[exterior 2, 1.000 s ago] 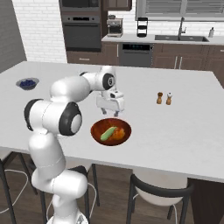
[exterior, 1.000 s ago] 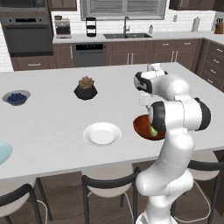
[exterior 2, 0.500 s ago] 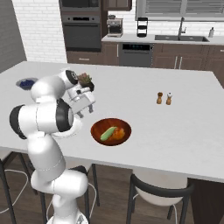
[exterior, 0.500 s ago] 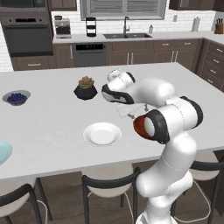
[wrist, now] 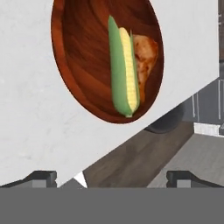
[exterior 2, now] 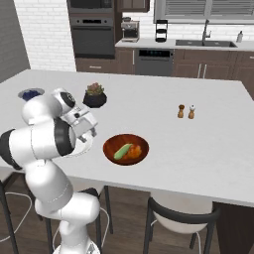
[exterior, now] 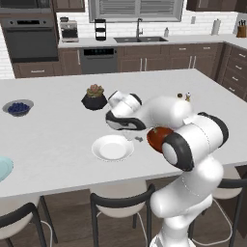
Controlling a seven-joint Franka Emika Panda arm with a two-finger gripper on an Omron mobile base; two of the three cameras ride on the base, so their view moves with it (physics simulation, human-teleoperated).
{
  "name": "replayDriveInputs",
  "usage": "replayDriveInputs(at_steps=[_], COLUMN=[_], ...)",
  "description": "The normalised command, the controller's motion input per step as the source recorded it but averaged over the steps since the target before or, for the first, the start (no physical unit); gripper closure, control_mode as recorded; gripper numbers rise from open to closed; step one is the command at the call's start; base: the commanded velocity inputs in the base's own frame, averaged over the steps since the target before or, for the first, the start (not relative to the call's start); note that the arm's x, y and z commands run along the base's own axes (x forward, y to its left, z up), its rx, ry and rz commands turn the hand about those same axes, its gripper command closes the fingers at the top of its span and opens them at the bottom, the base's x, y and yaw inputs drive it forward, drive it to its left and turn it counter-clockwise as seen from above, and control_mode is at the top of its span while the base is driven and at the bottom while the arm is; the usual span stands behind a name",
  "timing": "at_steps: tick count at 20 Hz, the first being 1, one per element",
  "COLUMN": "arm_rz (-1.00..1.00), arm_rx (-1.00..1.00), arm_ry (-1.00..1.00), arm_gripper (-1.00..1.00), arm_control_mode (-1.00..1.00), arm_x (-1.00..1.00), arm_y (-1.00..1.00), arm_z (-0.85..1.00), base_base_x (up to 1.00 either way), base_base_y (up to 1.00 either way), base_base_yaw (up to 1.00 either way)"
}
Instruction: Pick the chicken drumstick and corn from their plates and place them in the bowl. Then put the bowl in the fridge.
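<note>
Gripper [wrist: 111, 178] wide open, empty, near bowl [wrist: 83, 52]

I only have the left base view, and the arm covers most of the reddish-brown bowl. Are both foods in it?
Observer: Yes. The yellow corn cob with green husk lies in the shallow reddish-brown round bowl, beside the orange-brown chicken drumstick.
Operator: Is the pincer holding anything?
Observer: No. The pincer is open and empty, clear of the bowl.
Operator: Where does the bowl sit?
Observer: Near the front edge of the white counter, fully on it.
</note>
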Motion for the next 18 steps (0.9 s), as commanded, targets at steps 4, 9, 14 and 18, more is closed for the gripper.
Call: replayDriveInputs(at_steps=[4, 9, 14, 18], arm_rz=[0.02, 0.11, 0.11, 0.09], arm_rx=[0.0, 0.0, 0.0, 0.0], arm_ry=[-0.08, 0.0, 0.01, 0.0], arm_gripper=[-1.0, -1.0, -1.0, -1.0], arm_control_mode=[-1.0, -1.0, -1.0, -1.0], arm_x=[0.21, 0.68, 0.59, 0.1], arm_y=[-0.11, -0.21, -0.21, 0.04], arm_z=[-0.53, -0.2, -0.07, -0.39], base_base_x=[0.0, 0.0, 0.0, 0.0], base_base_y=[0.0, 0.0, 0.0, 0.0], base_base_yaw=[0.0, 0.0, 0.0, 0.0])
